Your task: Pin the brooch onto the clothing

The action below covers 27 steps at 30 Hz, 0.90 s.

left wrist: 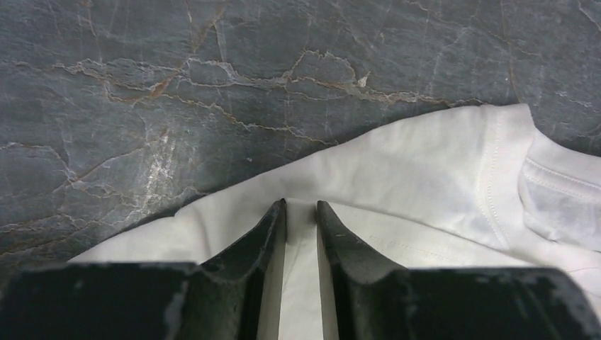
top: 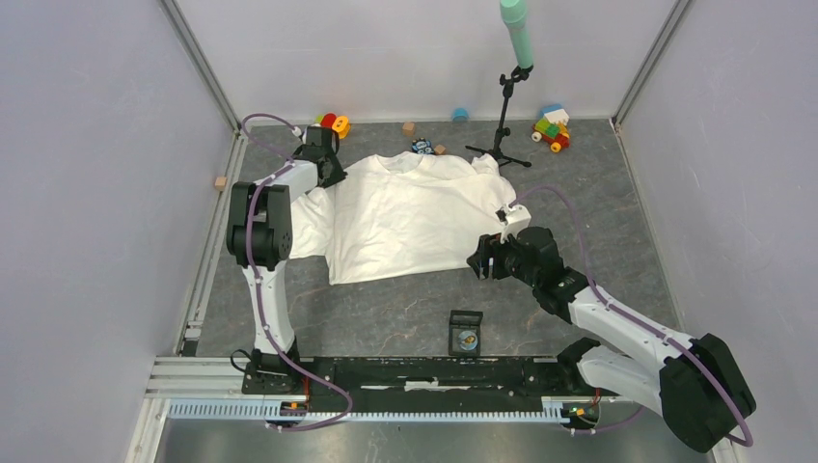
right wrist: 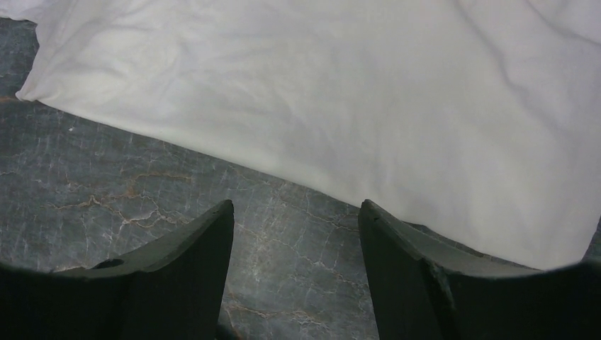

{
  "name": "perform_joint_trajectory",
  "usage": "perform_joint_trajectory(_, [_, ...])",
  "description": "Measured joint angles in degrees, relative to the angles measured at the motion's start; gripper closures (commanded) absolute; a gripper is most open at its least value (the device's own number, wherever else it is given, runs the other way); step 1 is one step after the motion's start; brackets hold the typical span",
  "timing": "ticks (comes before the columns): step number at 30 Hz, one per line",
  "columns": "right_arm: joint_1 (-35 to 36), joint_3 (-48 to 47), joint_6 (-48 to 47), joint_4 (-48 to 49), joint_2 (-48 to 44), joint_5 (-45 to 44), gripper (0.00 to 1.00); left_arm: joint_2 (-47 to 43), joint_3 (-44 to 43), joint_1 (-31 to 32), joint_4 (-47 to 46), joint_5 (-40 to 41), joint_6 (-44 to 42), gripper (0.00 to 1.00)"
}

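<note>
The white T-shirt point(top: 410, 217) lies flat on the grey marble table, plain side up; no print shows. My left gripper point(top: 329, 166) is at its far left shoulder, and in the left wrist view the left gripper point(left wrist: 300, 205) is closing on the shirt point(left wrist: 425, 163). My right gripper point(top: 480, 260) hovers at the shirt's near right hem; in the right wrist view the right gripper point(right wrist: 296, 207) is open and empty over bare table beside the hem point(right wrist: 319, 106). The brooch point(top: 467, 339) sits in a black square holder point(top: 466, 318) near the front edge.
A black tripod stand point(top: 503, 125) with a green microphone point(top: 516, 27) stands just behind the shirt's right shoulder. Coloured toys point(top: 551, 127) point(top: 334, 122), a small black-and-blue toy point(top: 421, 147) and wooden blocks point(top: 221, 182) lie along the back. White walls enclose the table.
</note>
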<state>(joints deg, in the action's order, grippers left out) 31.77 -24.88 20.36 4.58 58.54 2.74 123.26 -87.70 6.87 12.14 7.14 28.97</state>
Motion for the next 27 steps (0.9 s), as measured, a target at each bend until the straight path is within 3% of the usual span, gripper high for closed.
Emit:
perform_joint_trajectory(7, [0.00, 0.09, -0.04, -0.83, -0.02, -0.44, 0.31, 0.13, -0.09, 0.00, 1.20, -0.02, -0.15, 0.97])
perform_joint_trajectory(14, [0.00, 0.07, -0.26, -2.21, -0.66, -1.29, 0.31, -5.64, 5.88, 1.09, -0.04, -3.30, -0.94, 0.98])
perform_joint_trajectory(27, [0.00, -0.20, -0.79, -1.22, -2.62, -1.18, 0.24, -45.07, 32.26, 18.18, -10.54, -21.09, 1.03, 0.98])
